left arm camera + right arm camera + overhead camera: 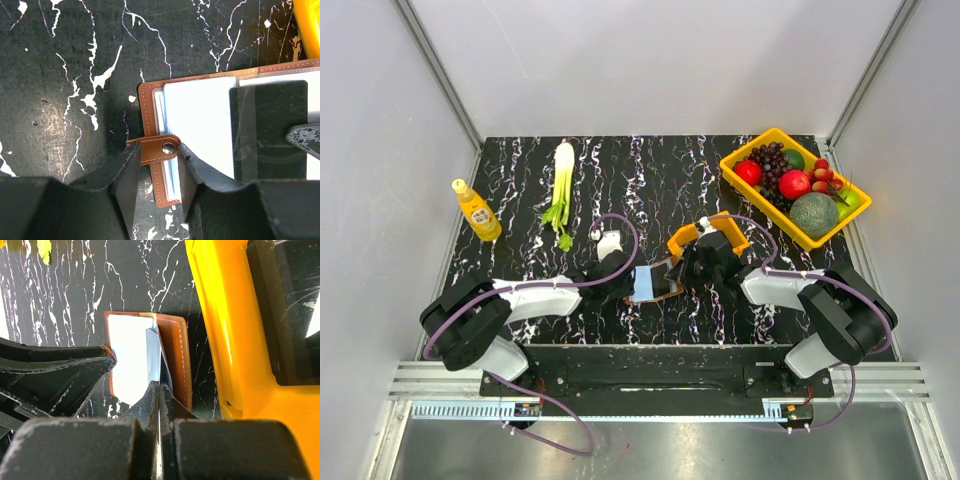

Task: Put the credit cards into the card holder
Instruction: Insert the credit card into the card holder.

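Observation:
The brown card holder lies open on the black marble table between my two grippers. In the left wrist view the card holder holds a pale card beside a dark panel under a clear sleeve. My left gripper is open, its fingertips astride the snap strap at the holder's edge. My right gripper is shut on a thin pale blue card, held edge-on over the open holder. In the top view the left gripper and the right gripper flank the holder.
A small orange bin stands just behind the holder, close by my right gripper. A yellow tray of fruit is at the back right. A leek and an orange bottle are at the back left.

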Controlling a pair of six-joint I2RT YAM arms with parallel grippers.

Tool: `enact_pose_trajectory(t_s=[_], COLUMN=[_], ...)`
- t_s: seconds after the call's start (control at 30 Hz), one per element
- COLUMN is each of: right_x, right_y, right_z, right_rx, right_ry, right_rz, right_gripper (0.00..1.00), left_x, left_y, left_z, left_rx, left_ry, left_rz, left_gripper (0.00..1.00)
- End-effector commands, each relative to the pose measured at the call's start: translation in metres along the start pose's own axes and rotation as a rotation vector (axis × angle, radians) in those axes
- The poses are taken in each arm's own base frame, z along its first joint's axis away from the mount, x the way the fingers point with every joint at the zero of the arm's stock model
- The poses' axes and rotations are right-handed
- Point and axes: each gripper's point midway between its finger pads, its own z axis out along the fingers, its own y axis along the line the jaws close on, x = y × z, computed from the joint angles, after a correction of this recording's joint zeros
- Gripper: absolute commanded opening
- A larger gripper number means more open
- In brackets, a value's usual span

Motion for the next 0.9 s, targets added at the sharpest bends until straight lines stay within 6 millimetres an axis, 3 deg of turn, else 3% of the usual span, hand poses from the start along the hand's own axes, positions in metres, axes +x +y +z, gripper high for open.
enact_pose_trajectory(t_s=[0.0, 0.47, 0.87], right_x=[-0.009, -0.003, 0.018], right_y=[-0.004, -0.011, -0.006], right_z=[-0.001, 0.015, 0.006], right_rx=[0.016, 0.035, 0.037], right_ry=[-0.056, -0.020, 0.078], right_rz=[0.031, 0.031, -0.038], right_gripper=[0.00, 0.00, 0.00], left_x=[0.032, 0.035, 0.034], left_y=[0.031, 0.031, 0.033], left_z=[0.000, 0.001, 0.000], left_rx=[-0.105, -0.103, -0.115], left_ry=[0.112, 0.119, 0.115], left_rz=[0.073, 0.071, 0.065], left_gripper=[0.40, 0.40, 0.41])
